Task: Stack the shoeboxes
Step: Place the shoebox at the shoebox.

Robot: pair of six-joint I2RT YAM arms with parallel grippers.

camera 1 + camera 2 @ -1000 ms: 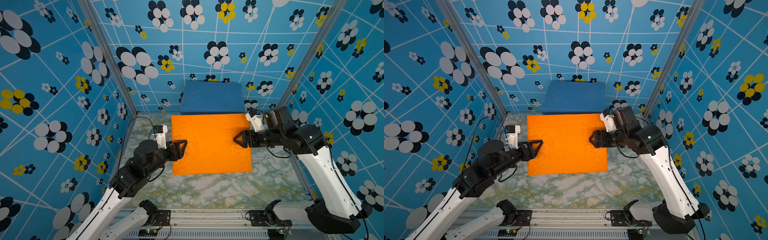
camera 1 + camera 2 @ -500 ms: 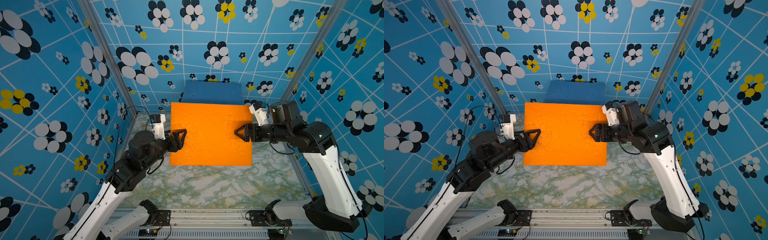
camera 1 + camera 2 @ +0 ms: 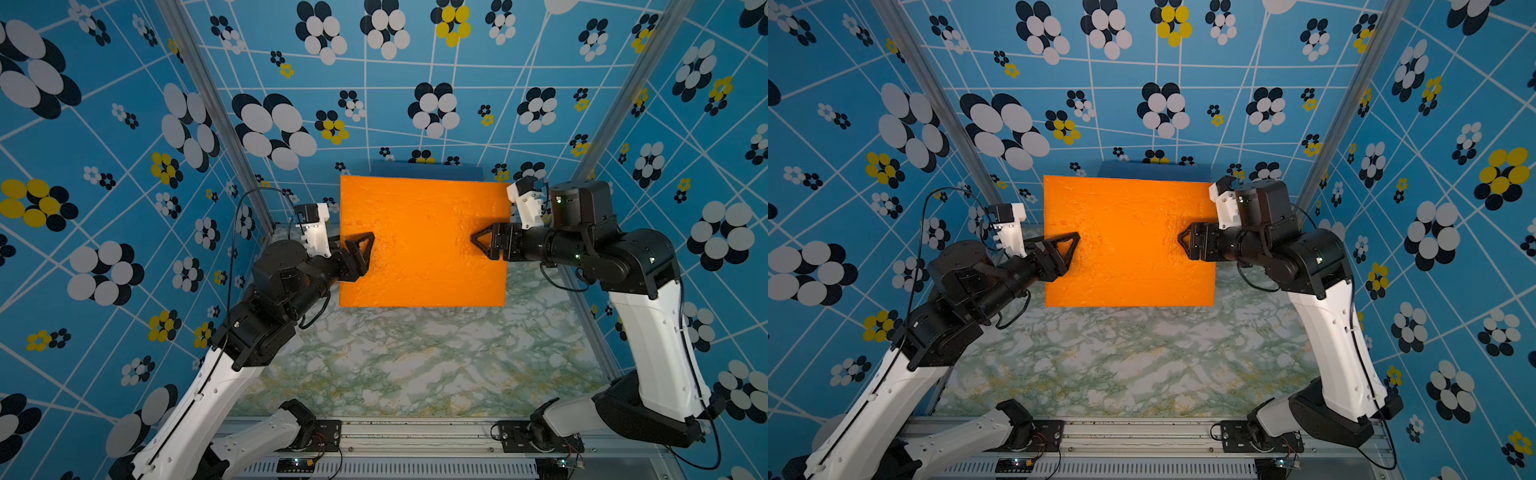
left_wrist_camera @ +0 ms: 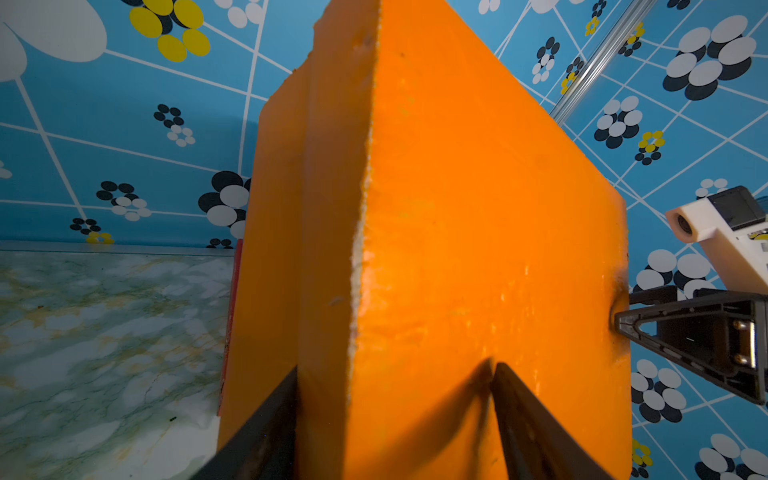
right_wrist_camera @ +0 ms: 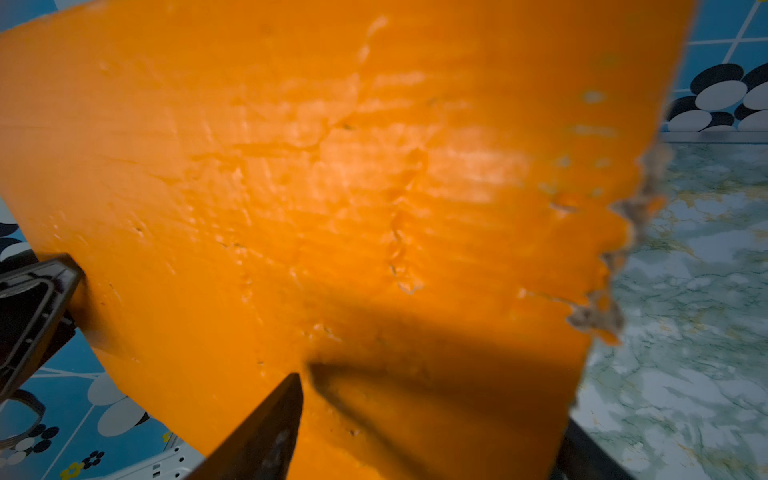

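Orange shoebox [image 3: 422,241], held tilted above the marble table [image 3: 415,365], spans both arms. Left gripper [image 3: 368,245] and right gripper [image 3: 476,243] are each clamped on the lid edge at opposite short ends, since the box is too wide for a single grip. Blue shoebox [image 3: 426,169], partly hidden behind it, is probably the stacking base.

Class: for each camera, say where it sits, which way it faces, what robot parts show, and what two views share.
Top views: overhead, looking down on the orange painted rectangular shoebox and marble-patterned tabletop; left arm, right arm, left gripper, right gripper show.
Left wrist: on the left arm, facing across the shoebox toward the right gripper; own fingers show.
Right wrist: on the right arm, facing the left gripper; own fingers show.
Shared: each wrist view catches the opposite gripper.
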